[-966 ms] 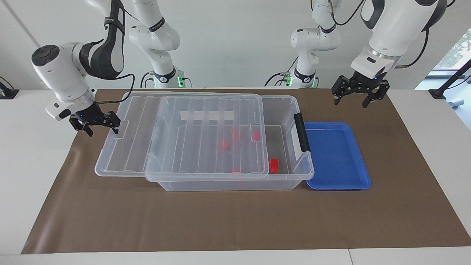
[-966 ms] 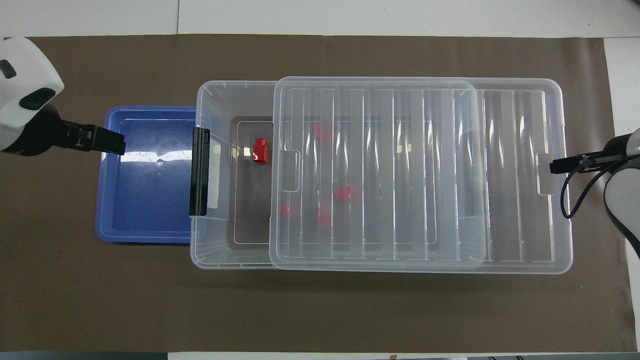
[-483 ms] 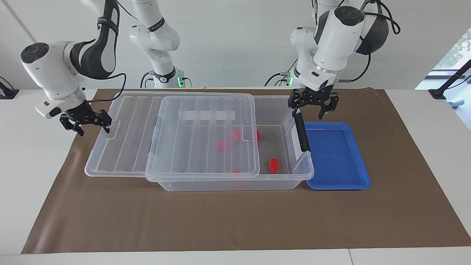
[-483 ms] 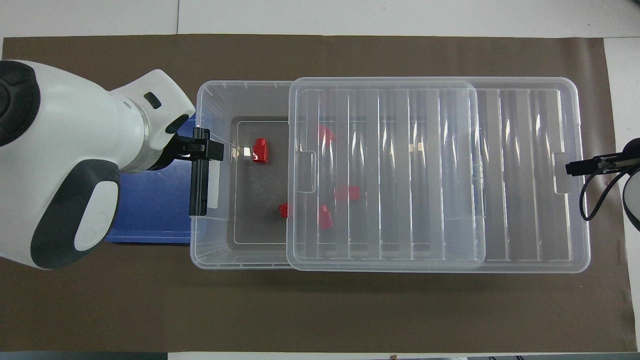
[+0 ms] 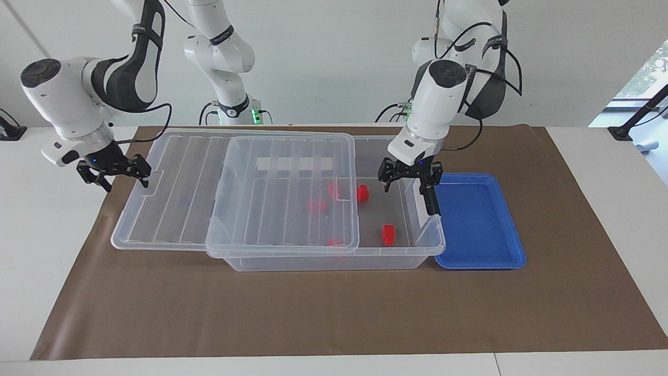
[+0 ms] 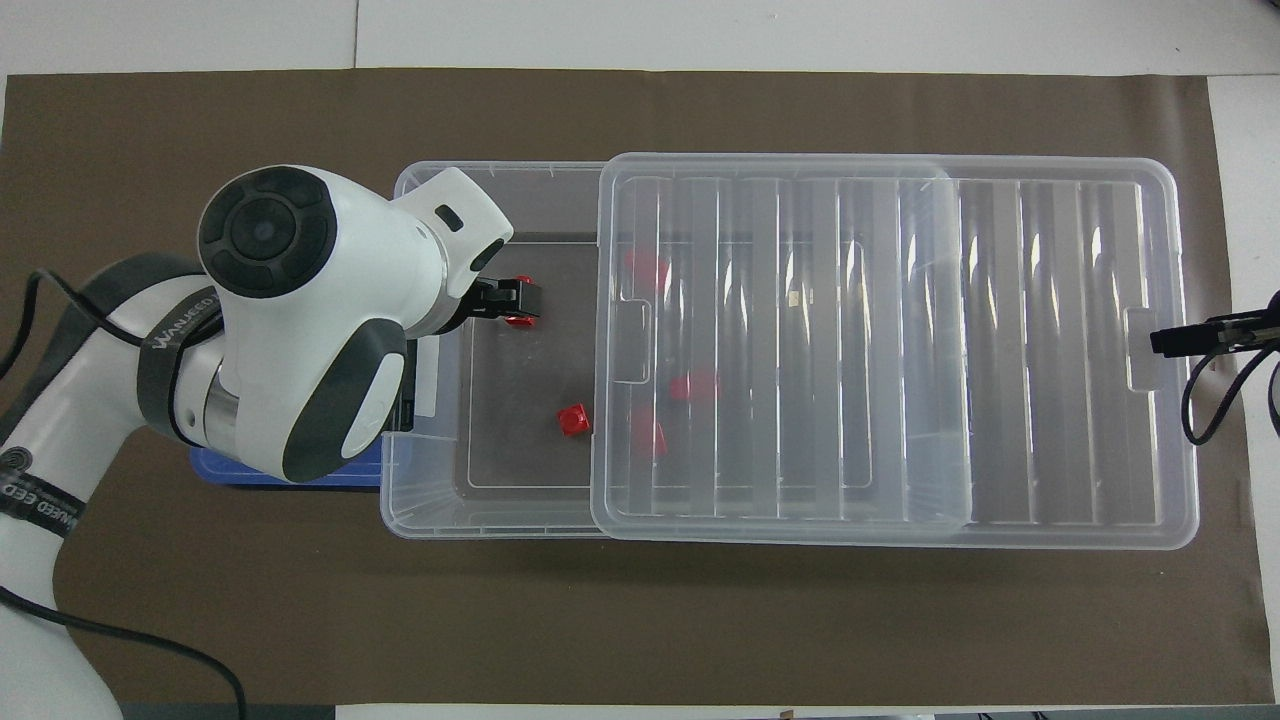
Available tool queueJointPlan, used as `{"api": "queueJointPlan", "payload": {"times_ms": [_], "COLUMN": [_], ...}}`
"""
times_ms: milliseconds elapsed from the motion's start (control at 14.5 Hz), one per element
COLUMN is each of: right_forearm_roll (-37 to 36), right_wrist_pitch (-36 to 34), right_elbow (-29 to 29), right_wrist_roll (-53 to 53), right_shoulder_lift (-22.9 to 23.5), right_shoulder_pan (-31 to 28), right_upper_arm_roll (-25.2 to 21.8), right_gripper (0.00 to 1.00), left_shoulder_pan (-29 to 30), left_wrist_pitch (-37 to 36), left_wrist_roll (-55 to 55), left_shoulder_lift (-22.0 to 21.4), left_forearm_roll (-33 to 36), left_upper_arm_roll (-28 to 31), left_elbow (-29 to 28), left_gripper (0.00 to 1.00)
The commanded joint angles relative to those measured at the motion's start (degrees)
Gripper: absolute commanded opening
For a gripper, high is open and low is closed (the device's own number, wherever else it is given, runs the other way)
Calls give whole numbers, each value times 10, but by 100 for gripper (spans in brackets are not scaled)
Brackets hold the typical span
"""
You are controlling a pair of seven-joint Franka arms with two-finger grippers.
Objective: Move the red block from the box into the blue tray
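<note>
Red block (image 5: pixel 388 234) lying in the box (image 5: pixel 334 258) under the left gripper (image 5: pixel 409 180) — fingers spread; right gripper (image 5: pixel 113 171) spread at the lid's edge — waiting.

We see a white table (image 5: pixel 600 219) under a brown mat (image 5: pixel 334 313), bearing mid-frame the box (image 5: pixel 323 261) and blue tray (image 5: pixel 480 261).

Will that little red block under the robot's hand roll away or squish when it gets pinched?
Probably won't roll: the red block has flat, stepped sides. It looks like hard, shiny plastic, so likely stiff, light, maybe slippery for the left gripper open above it. The right gripper sits at the lid's edge.
</note>
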Motion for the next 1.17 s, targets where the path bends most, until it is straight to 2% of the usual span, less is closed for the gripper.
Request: {"api": "queueJointPlan", "payload": {"times_ms": [0,207,414,552,759,897,1034,1103], "right_forearm_roll": [-8,-8,-6,-4,-3,-3,-3,-3], "right_wrist_pitch": [13,10,-29,-88,-191,-248,-298,-307], "right_elbow": [-9,-8,47,104,181,224,253,248], "right_wrist_roll": [-29,-27,-13,35,104,144,177,181], "right_shoulder_lift": [-6,-4,13,30,25,21,16,3], "right_shoulder_pan": [-18,-12,11,29,67,79,90,94], "right_upper_arm_roll": [4,5,6,7,7,10,10,11], "right_gripper": [100,100,100,100,100,100,100,100], "left_shoulder_pan": [-14,-15,-20,-22,-25,-25,-24,-24], "left_wrist_pitch": [63,103,133,154,177,179,191,199], "left_wrist_roll": [-34,-34,-34,-34,-35,-35,-35,-36], "left_shoulder_lift": [18,30,42,64,96,103,108,112], "left_forearm_roll": [10,17,17,17,48,59,59,59], "left_upper_arm_roll": [8,8,8,8,8,8,8,9], "left_elbow": [-24,-52,-71,-70,-67,-66,-67,-67], "left_gripper": [98,96,96,96,97,97,97,97]}}
